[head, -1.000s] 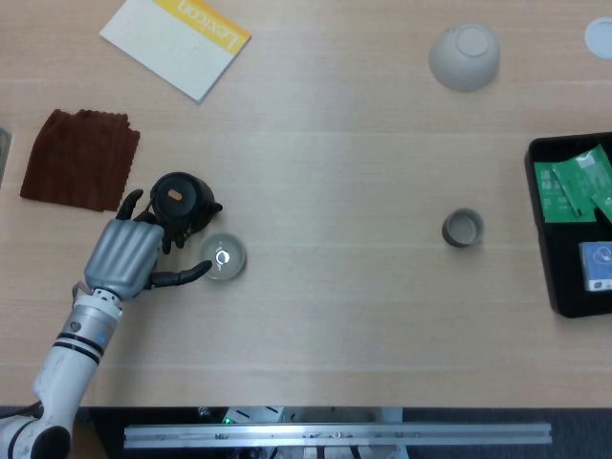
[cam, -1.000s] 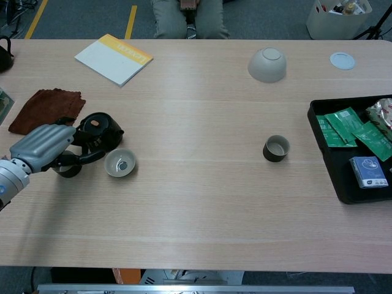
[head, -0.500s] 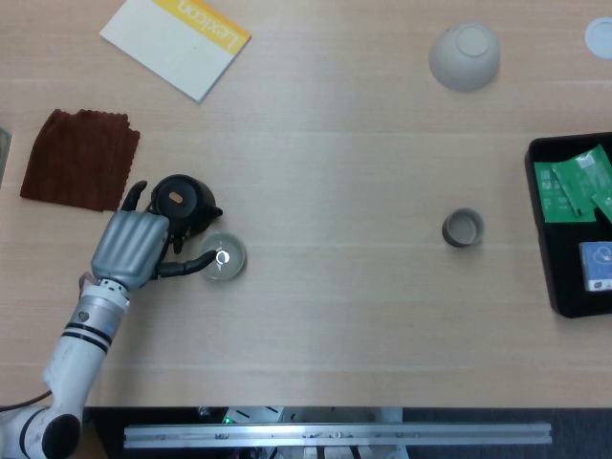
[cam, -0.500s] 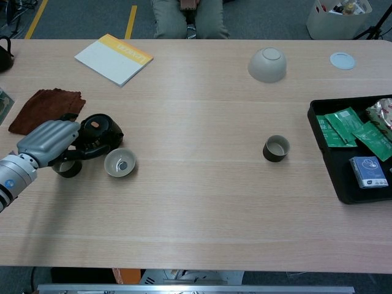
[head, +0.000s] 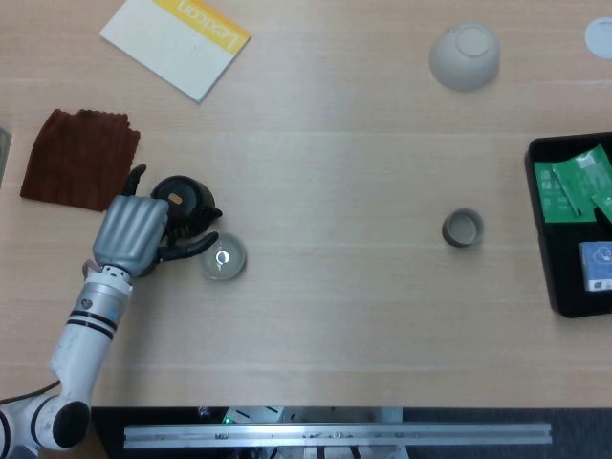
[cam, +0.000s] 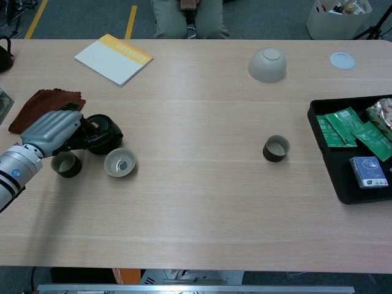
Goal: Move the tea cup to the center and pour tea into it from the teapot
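The black teapot (head: 187, 197) (cam: 105, 133) stands at the table's left side. My left hand (head: 134, 234) (cam: 52, 130) wraps around its left flank, thumb on the near side and dark fingers curled along the far side, touching the body. A pale shallow dish (head: 223, 259) (cam: 120, 163) with a small knob inside lies just right of the thumb. A dark tea cup (cam: 66, 164) sits under my wrist in the chest view. Another dark tea cup (head: 463, 229) (cam: 276, 148) stands upright and alone at centre right. My right hand is out of both views.
A brown cloth (head: 80, 158) lies behind the teapot. A white and yellow booklet (head: 176, 40) is at the back left, an upturned pale bowl (head: 464, 55) at the back right. A black tray (cam: 326, 160) with green packets fills the right edge.
My left hand has slid forward from beside the dish onto the teapot, and its fingers have curled around the pot. Teapot, dish and cups have stayed in place.
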